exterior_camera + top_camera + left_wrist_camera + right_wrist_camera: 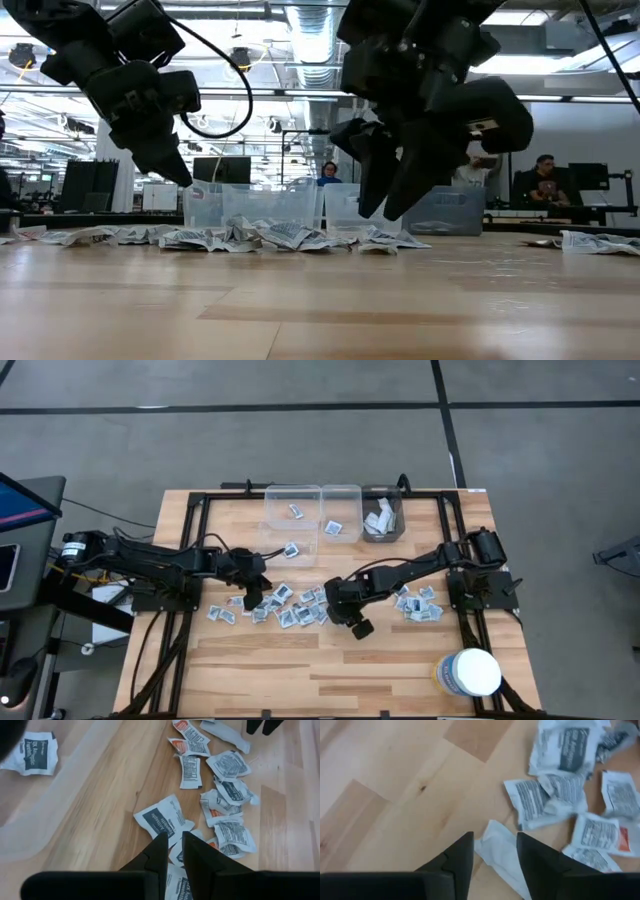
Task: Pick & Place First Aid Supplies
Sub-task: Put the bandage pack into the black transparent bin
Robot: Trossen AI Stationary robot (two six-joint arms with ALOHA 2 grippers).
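Right gripper (492, 857): fingers parted astride a pale wrapper (497, 851), nothing grasped. Left gripper (171, 851): narrow gap over packets (165, 822), hold unclear. Risk: closing off-centre on the crumpled wrapper lets it slip free.

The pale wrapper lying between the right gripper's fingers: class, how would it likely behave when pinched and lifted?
The pale wrapper looks creased and thin, so it will probably flop and sag rather than stay stiff. It lies flat on the wooden table, so the right gripper, its fingers apart, may struggle to catch an edge. It seems light and could slide if nudged.
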